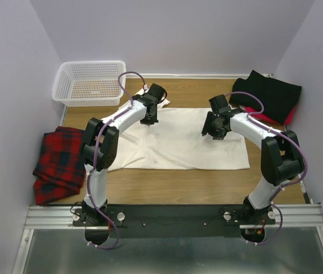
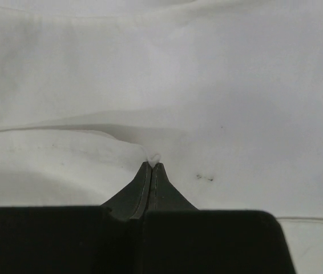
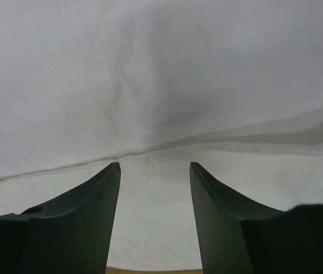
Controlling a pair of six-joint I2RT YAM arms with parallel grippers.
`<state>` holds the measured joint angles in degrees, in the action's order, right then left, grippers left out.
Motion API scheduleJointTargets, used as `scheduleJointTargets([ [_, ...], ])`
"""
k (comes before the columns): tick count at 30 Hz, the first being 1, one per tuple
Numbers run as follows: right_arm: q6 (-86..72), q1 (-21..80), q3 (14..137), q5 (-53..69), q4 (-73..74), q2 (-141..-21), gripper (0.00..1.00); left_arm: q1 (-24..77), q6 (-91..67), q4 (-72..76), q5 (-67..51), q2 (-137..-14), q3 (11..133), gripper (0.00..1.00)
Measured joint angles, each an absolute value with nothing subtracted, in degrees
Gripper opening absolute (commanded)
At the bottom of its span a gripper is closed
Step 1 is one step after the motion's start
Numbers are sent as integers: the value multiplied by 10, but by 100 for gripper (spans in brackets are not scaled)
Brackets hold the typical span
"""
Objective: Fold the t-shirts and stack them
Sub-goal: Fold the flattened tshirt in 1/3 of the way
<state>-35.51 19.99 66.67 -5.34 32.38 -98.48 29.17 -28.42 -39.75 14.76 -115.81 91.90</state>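
Note:
A cream-white t-shirt (image 1: 178,145) lies spread flat across the middle of the wooden table. My left gripper (image 1: 149,118) is down on its back left part. In the left wrist view the left gripper (image 2: 152,164) is shut, with a small nub of the white cloth (image 2: 235,85) pinched at its tips and a ridge of fabric pulled up. My right gripper (image 1: 213,131) hovers over the shirt's right part. It stands open (image 3: 154,165) just above the white cloth (image 3: 150,68), near a fold line. A black t-shirt (image 1: 270,94) sits on a red one (image 1: 290,118) at the back right.
A white plastic basket (image 1: 90,83) stands at the back left corner. A red and black plaid cloth (image 1: 59,162) lies bunched at the left edge. Bare wood (image 1: 178,185) shows in front of the white shirt. Walls close in on both sides.

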Motion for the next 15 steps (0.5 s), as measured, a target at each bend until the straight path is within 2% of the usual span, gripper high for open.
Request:
scheduleJointTargets([
  [11, -355, 200, 667, -54, 324, -985, 60, 312, -281, -411, 159, -1165, 971, 0],
  [14, -355, 200, 667, -56, 324, -985, 60, 321, -276, -409, 159, -1172, 971, 7],
  [15, -355, 200, 667, -57, 324, -985, 60, 322, -274, -408, 159, -1176, 971, 13],
])
